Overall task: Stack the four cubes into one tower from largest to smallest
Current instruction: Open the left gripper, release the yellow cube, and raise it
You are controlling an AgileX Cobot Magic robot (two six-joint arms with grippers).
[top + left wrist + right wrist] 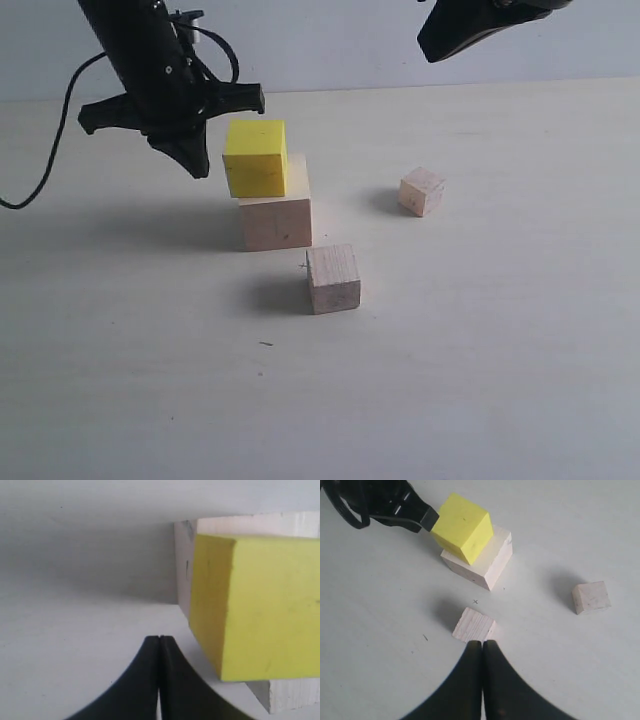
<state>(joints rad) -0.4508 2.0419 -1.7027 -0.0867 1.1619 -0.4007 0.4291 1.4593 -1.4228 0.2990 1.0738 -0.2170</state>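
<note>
You have the yellow cube (pixel 256 158) sitting on the big wood cube (pixel 275 222), shifted toward its left edge. Your left gripper (pixel 196 166) hangs just left of the yellow cube, jaws pressed together and empty. The medium cube (pixel 333 279) lies on the table (pixel 480 380) in front of those two, beside a small pencilled cross (pixel 303 266). The tiny cube (pixel 421 191) sits off to the right. Your right gripper (pixel 432 48) is high, well apart from the cubes, jaws together and empty.

Bright diffuse light, soft shadows, left wrist view slightly blurred.
</note>
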